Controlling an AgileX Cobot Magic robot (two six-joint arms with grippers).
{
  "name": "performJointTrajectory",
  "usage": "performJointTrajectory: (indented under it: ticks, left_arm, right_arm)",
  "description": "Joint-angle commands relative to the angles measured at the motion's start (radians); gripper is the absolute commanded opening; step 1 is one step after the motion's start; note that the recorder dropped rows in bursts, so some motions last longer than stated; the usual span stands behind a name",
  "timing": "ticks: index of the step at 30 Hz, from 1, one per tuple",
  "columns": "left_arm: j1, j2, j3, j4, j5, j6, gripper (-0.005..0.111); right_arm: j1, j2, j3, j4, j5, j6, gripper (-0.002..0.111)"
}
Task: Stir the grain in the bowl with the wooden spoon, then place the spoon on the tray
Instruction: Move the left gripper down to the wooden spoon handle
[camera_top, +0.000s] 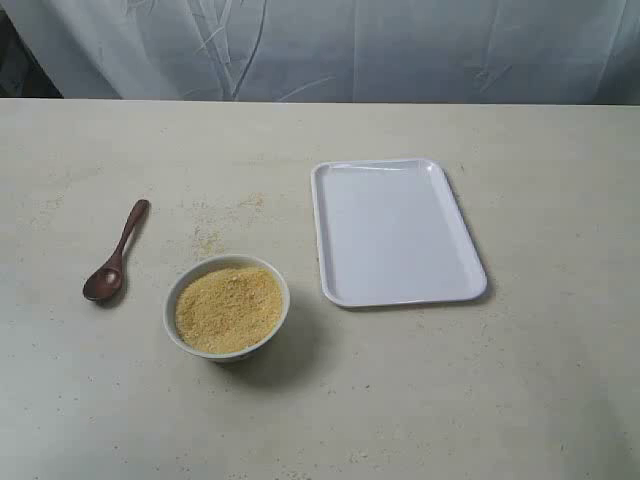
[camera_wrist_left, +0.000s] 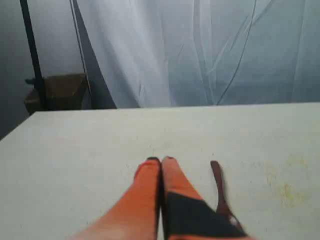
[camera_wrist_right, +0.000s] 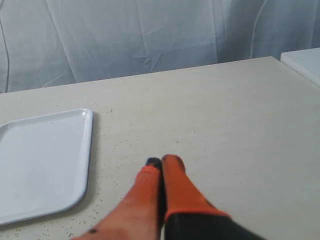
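Observation:
The dark wooden spoon (camera_top: 115, 255) lies flat on the table left of the bowl (camera_top: 176, 296), scoop nearest the front edge. Golden grain (camera_top: 229, 308) fills the cream bowl in a low mound. The white tray (camera_top: 396, 231) sits empty to the bowl's right. Neither arm shows in the exterior view. In the left wrist view my left gripper (camera_wrist_left: 160, 160) is shut with nothing in it, and the spoon (camera_wrist_left: 218, 187) handle lies close beside its orange fingers. My right gripper (camera_wrist_right: 161, 161) is also shut and empty, over bare table beside the tray (camera_wrist_right: 40, 160).
Loose grains (camera_top: 207, 238) are scattered on the table behind the bowl. A white curtain (camera_top: 320, 45) hangs along the table's far edge. A dark stand and a brown box (camera_wrist_left: 57, 92) sit beyond the table's corner in the left wrist view.

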Motion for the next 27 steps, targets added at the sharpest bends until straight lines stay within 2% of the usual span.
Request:
performJointTrajectory:
  ticks: [1,7,11,15,17,18,19,20,21,22,23,24,25,26,27]
  left_arm:
    - [0.000,-0.005,0.002,-0.031,-0.146,-0.002,0.000]
    - [0.000,-0.005,0.002,-0.031,-0.331,-0.004,0.000]
    - [0.000,-0.005,0.002,-0.057,-0.364,-0.069,0.000]
    - [0.000,-0.005,0.002,-0.188,-0.471,-0.106,0.000]
    - [0.000,-0.005,-0.026,-0.280,-0.472,-0.092,0.000]
    - [0.000,0.014,-0.134,-0.295,-0.360,-0.011,0.000]
    - [0.000,0.045,-0.188,-0.293,-0.272,0.030,0.000]
    - [0.000,0.158,-0.335,-0.280,-0.088,0.091,0.000]
    - [0.000,0.217,-0.409,-0.261,-0.022,0.093,0.000]
    - [0.000,0.382,-0.552,-0.188,0.153,0.093,0.000]
    - [0.000,0.470,-0.619,-0.151,0.241,0.093,0.000]
    - [0.000,0.632,-0.730,-0.095,0.395,0.093,0.000]
    - [0.000,0.722,-0.782,-0.073,0.475,0.093,0.000]
    - [0.000,0.898,-0.858,-0.041,0.575,0.093,0.000]
    - [0.000,1.014,-0.897,-0.025,0.616,0.081,0.000]
  right_arm:
    - [-0.002,-0.006,0.004,0.000,-0.008,-0.001,-0.001]
    - [-0.002,-0.006,0.004,0.000,-0.008,-0.001,-0.001]
    - [-0.002,-0.006,0.004,0.000,-0.008,-0.001,-0.001]
    - [-0.002,-0.006,0.004,0.000,-0.008,-0.001,-0.001]
    - [-0.002,-0.006,0.004,0.000,-0.008,-0.001,-0.001]
    - [-0.002,-0.006,0.004,0.000,-0.008,-0.001,-0.001]
    - [-0.002,-0.006,0.004,0.000,-0.008,-0.001,-0.001]
    - [-0.002,-0.006,0.004,0.000,-0.008,-0.001,-0.001]
    - [-0.002,-0.006,0.004,0.000,-0.008,-0.001,-0.001]
    - [-0.002,-0.006,0.004,0.000,-0.008,-0.001,-0.001]
    - [-0.002,-0.006,0.004,0.000,-0.008,-0.001,-0.001]
    - [-0.002,-0.006,0.004,0.000,-0.008,-0.001,-0.001]
    - [-0.002,-0.006,0.004,0.000,-0.008,-0.001,-0.001]
    - [-0.002,-0.006,0.004,-0.002,-0.008,-0.001,-0.001]
    - [-0.002,-0.006,0.004,-0.004,-0.008,-0.001,-0.001]
